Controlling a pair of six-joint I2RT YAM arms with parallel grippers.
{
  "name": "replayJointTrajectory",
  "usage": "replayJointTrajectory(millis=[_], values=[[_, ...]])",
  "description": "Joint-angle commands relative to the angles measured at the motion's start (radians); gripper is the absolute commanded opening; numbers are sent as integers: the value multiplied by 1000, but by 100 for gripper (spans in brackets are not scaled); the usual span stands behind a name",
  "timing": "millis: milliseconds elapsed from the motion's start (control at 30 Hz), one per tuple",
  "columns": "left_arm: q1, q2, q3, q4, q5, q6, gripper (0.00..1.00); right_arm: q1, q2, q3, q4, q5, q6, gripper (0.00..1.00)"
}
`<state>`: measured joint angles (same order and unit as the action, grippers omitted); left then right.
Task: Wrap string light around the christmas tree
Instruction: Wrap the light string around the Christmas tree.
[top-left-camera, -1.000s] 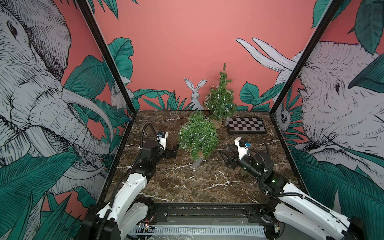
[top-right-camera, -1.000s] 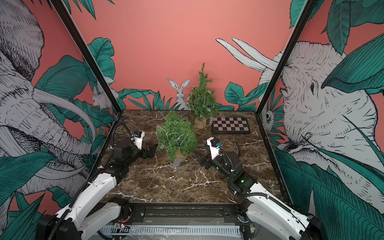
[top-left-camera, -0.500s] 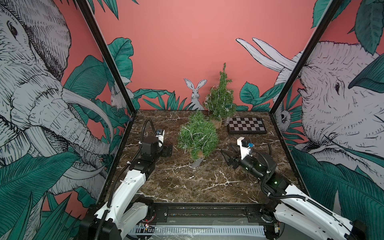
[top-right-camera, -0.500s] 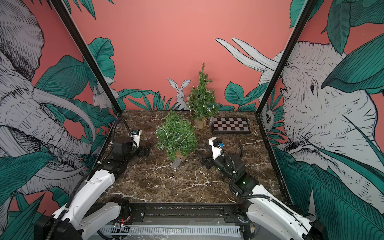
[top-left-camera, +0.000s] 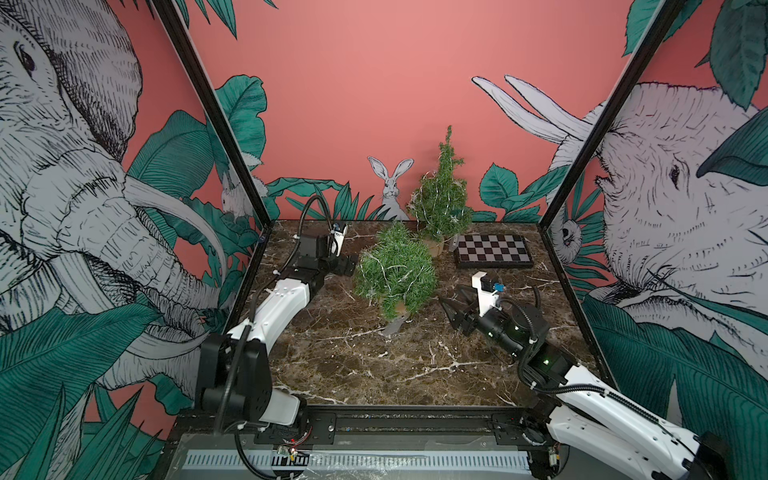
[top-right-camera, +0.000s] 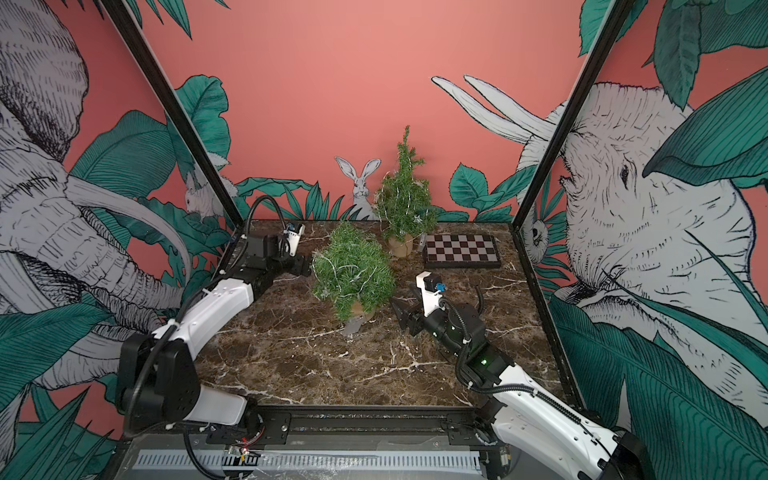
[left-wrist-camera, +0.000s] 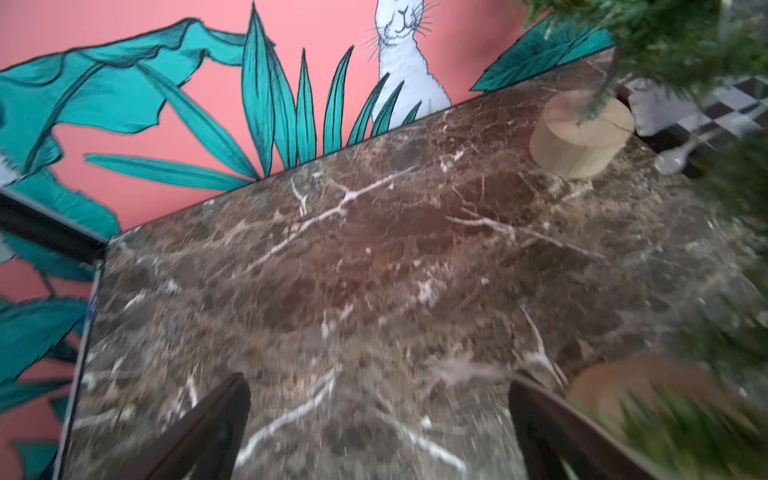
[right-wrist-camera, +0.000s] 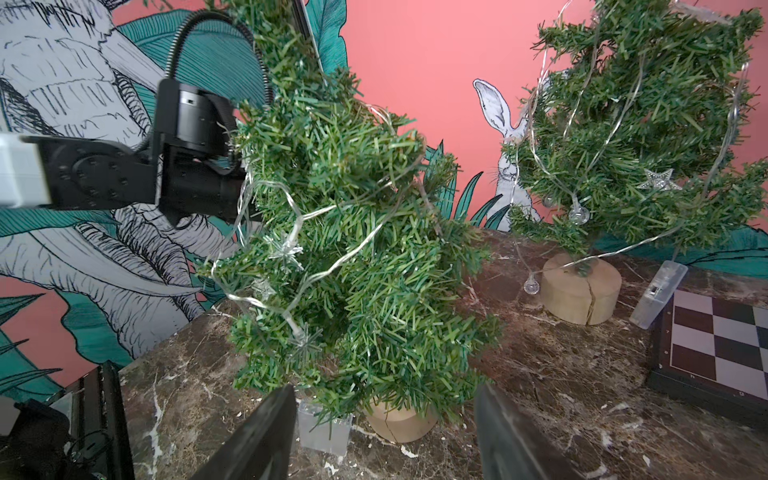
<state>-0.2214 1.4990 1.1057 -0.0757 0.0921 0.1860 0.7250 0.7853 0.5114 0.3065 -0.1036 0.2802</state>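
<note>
We see the string light (right-wrist-camera: 299, 232) wound round the tilted tree (top-left-camera: 395, 274), mid worktop (top-left-camera: 353, 365); wrapping looks nearly done. Left claw (left-wrist-camera: 378, 376), just left of it, and right claw (right-wrist-camera: 384, 390), to its right, are spread, empty

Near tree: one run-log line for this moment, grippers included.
near tree: string light looped on it | left gripper: open, at its side | right gripper: open, apart from it
</note>
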Motion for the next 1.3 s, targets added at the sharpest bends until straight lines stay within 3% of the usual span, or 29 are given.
replayJointTrajectory(millis=[0, 167, 300, 533, 633, 767, 933, 1000, 1100, 1167, 1200, 1233, 1267], values=[[18, 49, 78, -1, 145, 40, 98, 3, 3, -7, 68, 15, 22, 70], [25, 57, 38, 36, 321, 109, 98, 3, -3, -14, 79, 23, 22, 70], [27, 52, 15, -38, 331, 235, 98, 3, 2, -15, 83, 22, 12, 70], [27, 72, 35, -123, 1, 382, 97, 3, 5, -11, 85, 17, 8, 70], [28, 60, 28, -99, -135, 386, 98, 3, -7, -8, 70, 23, 7, 70], [27, 6, -4, -21, -227, 379, 99, 3, -30, -9, 41, 51, -5, 70], [28, -67, -34, 71, -439, 327, 99, 2, -85, 23, -72, 103, -70, 70], [29, -124, -62, 91, -469, 273, 99, 3, -117, 30, -104, 104, -120, 70], [27, -280, -180, 183, -428, 118, 99, 4, -173, 51, -177, 148, -207, 72], [27, -396, -267, 226, -365, 9, 99, 3, -200, 69, -231, 213, -266, 79], [28, -452, -304, 232, -322, -40, 99, 3, -212, 73, -240, 266, -286, 85], [28, -504, -338, 224, -281, -78, 99, 3, -222, 69, -230, 350, -301, 99], [28, -540, -363, 218, -276, -110, 99, 3, -232, 55, -207, 457, -292, 99]])
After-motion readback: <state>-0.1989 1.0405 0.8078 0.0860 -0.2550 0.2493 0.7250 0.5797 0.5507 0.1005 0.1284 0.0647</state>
